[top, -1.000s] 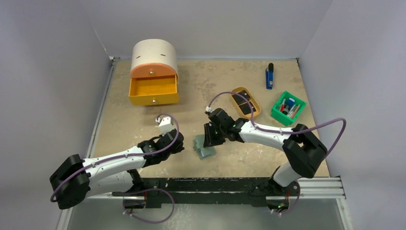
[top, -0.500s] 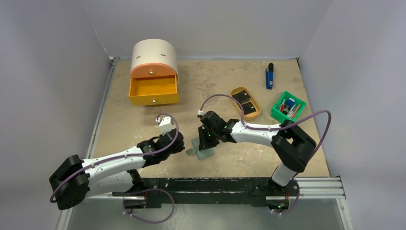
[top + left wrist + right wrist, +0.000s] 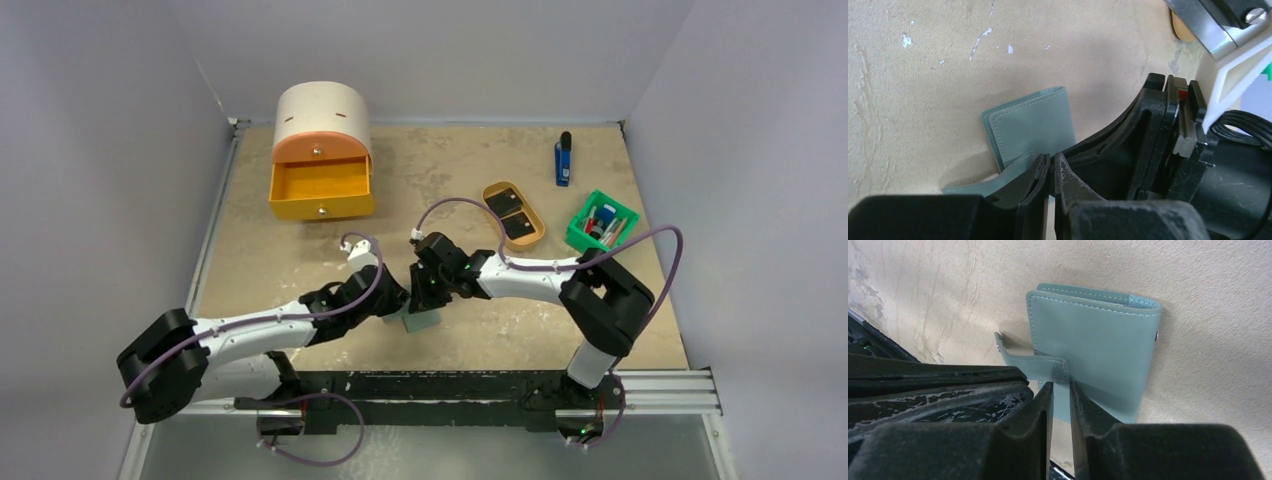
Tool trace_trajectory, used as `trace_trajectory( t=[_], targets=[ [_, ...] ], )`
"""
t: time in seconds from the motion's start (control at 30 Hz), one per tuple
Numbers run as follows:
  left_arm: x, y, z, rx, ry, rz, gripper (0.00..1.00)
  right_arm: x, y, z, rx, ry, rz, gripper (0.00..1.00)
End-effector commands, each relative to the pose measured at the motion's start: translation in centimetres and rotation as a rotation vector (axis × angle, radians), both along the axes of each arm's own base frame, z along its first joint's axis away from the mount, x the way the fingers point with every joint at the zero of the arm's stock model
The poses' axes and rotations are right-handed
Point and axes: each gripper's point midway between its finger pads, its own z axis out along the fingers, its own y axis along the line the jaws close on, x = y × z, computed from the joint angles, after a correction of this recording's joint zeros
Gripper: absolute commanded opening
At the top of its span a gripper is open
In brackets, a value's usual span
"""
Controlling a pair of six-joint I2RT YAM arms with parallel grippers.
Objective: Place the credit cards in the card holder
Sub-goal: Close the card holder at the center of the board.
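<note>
The grey-green card holder lies folded on the table between both arms. Its snap tab sticks out unfastened toward the left arm. My right gripper points down at the holder's near edge by the tab's root. Its jaws are closed to a thin slit there. My left gripper is shut beside the holder with nothing between its fingers. The tab runs along the outside of one finger. Two black credit cards lie in the tan tray.
A round-topped drawer unit stands at the back left with its yellow drawer pulled open. A blue-and-black stick lies at the back right. A green bin of small items sits right of the tray.
My left arm has swung right until its gripper sits against the card holder. My right gripper has shifted left and narrowed its jaws. The card holder has slid slightly left.
</note>
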Motion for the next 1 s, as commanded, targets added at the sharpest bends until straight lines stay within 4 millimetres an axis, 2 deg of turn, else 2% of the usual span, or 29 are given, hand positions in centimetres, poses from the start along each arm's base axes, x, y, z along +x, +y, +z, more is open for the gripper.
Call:
trace_trajectory(
  t=[0.0, 0.17, 0.4, 0.53, 0.63, 0.77, 0.97],
  targets=[
    [0.8, -1.9, 1.4, -0.093, -0.021, 0.0, 0.07, -0.2, -0.5, -1.5, -0.037, 0.011, -0.021, 0.21],
    [0.8, -0.2, -1.2, -0.002, 0.015, 0.049, 0.05, -0.3, -0.3, -1.2, -0.024, 0.014, -0.025, 0.21],
    [0.4, 1.8, -4.9, 0.09, 0.092, 0.096, 0.03, -0.4, 0.0, 0.4, 0.017, 0.004, -0.027, 0.27],
    [0.2, 2.5, -5.7, 0.122, 0.105, 0.106, 0.03, -0.4, -0.2, 1.9, 0.04, -0.007, -0.039, 0.34],
    [0.2, 2.9, -6.0, 0.134, 0.107, 0.11, 0.03, -1.4, -0.7, 3.2, 0.075, 0.022, -0.055, 0.43],
    [0.0, 3.3, -6.6, 0.149, 0.115, 0.113, 0.03, -1.3, -1.5, 4.9, 0.12, -0.007, -0.098, 0.55],
    [-0.3, 3.6, -7.3, 0.154, 0.122, 0.114, 0.03, -0.6, -3.1, 5.2, 0.229, 0.042, -0.199, 0.66]
  ],
)
